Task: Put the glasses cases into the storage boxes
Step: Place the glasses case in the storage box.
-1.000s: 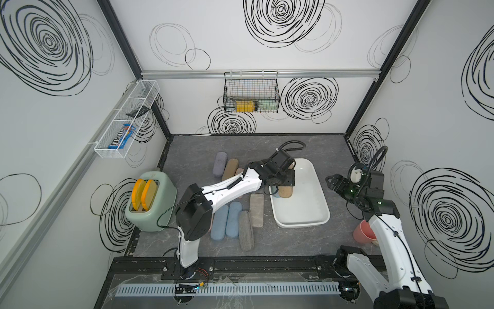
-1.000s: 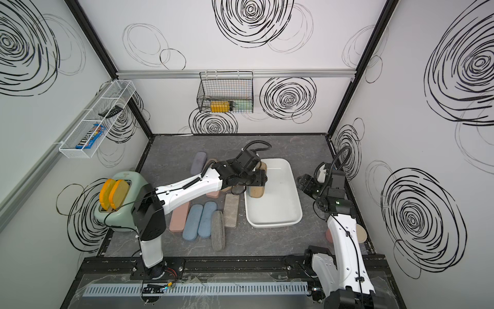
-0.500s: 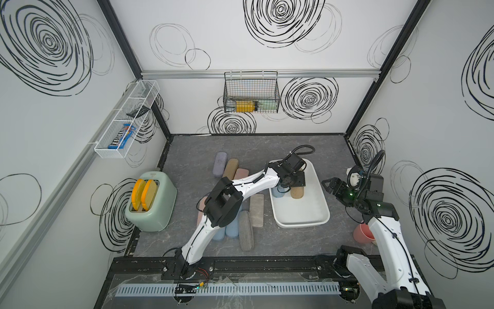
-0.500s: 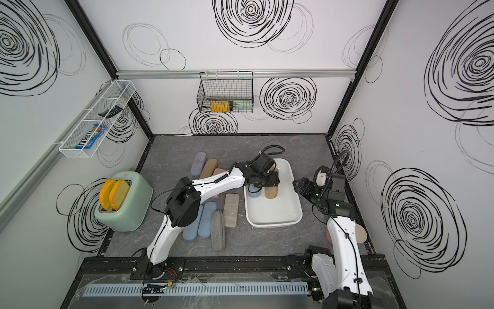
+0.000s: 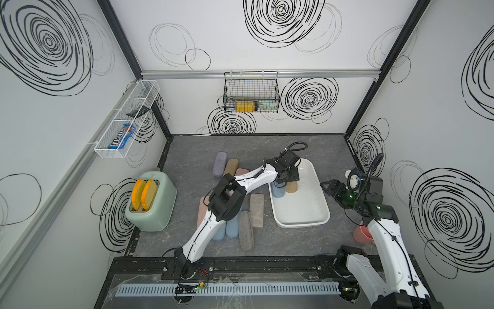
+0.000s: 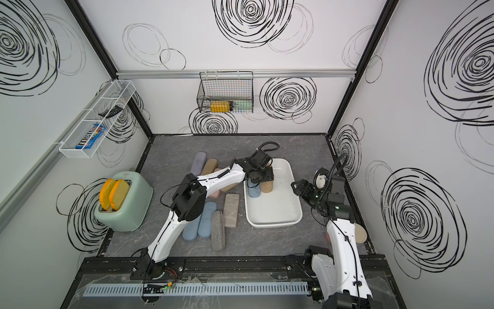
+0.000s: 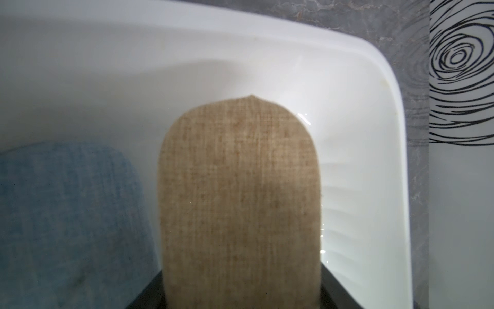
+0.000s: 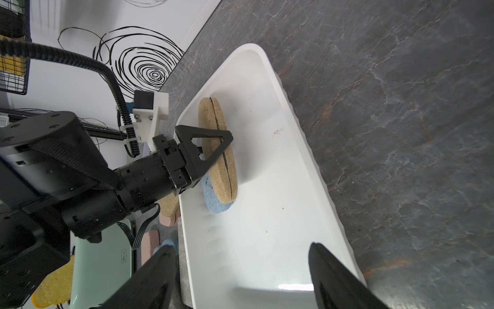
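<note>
The left gripper (image 8: 223,141) is spread wide around the tan case (image 8: 217,149), one finger (image 8: 187,152) lying against its seam side. It holds the case inside the white bin (image 8: 267,219), hard up beside the blue case (image 8: 216,207) that lies there. Packing it close to that neighbour, near the far wall and the rim the arm reaches over, looks meant to keep the bin floor free for the loose cases (image 5: 246,234) lying on the table beside the bin. From these angles I cannot say for sure whether the tan case rests on the floor or hangs just above it. Most of the bin towards the near end is bare. The right gripper (image 8: 239,247) hovers off to the right of the bin, wide and empty, well apart from the left one. A straight lift should clear the low rim
</note>
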Available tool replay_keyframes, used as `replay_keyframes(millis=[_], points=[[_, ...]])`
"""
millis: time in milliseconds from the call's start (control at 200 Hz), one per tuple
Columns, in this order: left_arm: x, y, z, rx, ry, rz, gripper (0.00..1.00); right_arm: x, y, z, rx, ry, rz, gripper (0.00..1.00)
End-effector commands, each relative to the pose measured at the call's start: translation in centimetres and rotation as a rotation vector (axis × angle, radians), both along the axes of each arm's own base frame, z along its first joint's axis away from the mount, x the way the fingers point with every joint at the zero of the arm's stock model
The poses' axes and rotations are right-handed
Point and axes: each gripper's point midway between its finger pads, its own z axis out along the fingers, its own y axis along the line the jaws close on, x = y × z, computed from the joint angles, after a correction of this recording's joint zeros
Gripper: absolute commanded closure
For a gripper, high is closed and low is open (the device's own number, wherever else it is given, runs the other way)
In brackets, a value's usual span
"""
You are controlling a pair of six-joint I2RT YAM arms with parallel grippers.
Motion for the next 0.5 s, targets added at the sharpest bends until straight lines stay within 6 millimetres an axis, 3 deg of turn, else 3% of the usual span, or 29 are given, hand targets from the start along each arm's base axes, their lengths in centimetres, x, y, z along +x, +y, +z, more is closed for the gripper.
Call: replay_keyframes(millis=[0,495], points=[[1.14,-0.22,0.45,0.001,-0.029,0.013,0.32,-0.33,0.44,-0.18,0.03,0.011,0.011,0.18],[1.51,-0.7,-0.29,-0.004,-0.012,0.016,0.26,-0.22,0.85,0.41,0.05,0.004,0.028,0.18]])
